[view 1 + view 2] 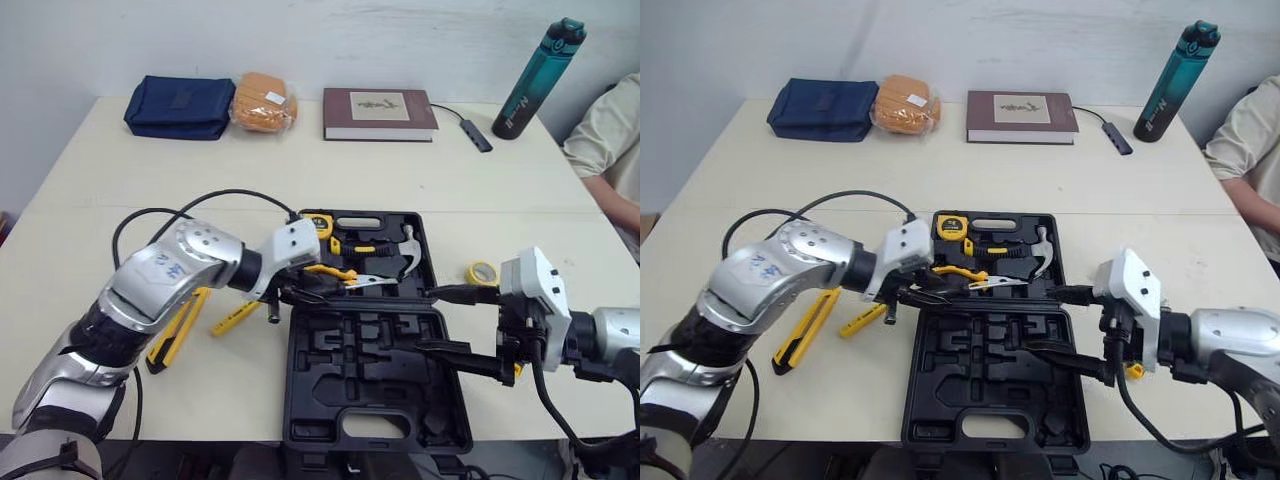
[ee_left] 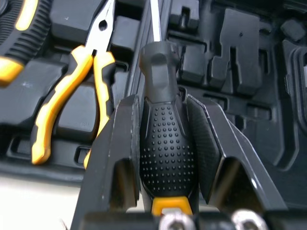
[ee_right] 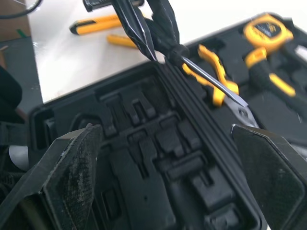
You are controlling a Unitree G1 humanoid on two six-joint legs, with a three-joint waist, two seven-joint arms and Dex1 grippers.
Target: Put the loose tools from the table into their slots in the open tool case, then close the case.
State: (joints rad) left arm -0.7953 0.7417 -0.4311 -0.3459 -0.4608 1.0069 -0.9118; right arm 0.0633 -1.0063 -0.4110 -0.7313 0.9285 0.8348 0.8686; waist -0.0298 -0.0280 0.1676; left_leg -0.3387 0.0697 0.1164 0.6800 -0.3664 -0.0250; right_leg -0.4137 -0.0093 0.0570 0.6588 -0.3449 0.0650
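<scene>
pale table (image 1: 120, 200) holds a yellow utility knife (image 1: 178, 328) outside the open tool case (image 1: 370, 400); pliers (image 1: 335, 272), hammer (image 1: 405, 245) lie inside; left gripper (image 2: 160, 100) pinches a screwdriver (image 2: 165, 153), right gripper (image 3: 168, 158) spread.

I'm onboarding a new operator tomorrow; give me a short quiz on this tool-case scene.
1. True or false: the right gripper is shut on a tool.
2. The left gripper holds: A) a hammer; B) a black-handled screwdriver; C) a tape measure.
3. How many yellow tools lie on the cream table left of the black plastic tool case?
Key: 1 false, it is open and empty. 2 B. 3 two: a yellow utility knife and a smaller yellow-handled tool.
</scene>
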